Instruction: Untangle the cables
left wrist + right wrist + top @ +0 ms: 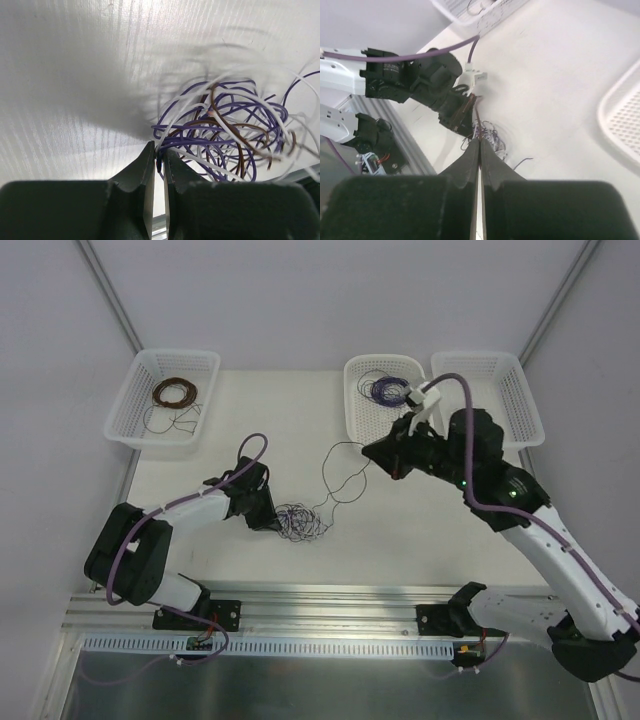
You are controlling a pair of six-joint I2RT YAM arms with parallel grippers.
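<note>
Cables (300,522): the knot lies mid-desk, just ahead of your left arm, with one dark strand (335,452) looping off toward your right arm.
Left fingers (152,155): closed on a purple loop at the knot's edge. Use them as your anchor.
Right fingers (476,150): closed, seemingly nipping the dark strand's far end. Draw it away slowly and stop if the knot tightens.
Room: plain grey walls (320,300).
Desk (450,530): white and smooth, so the knot may slide.
Baskets (125,410): three along the far edge.
</note>
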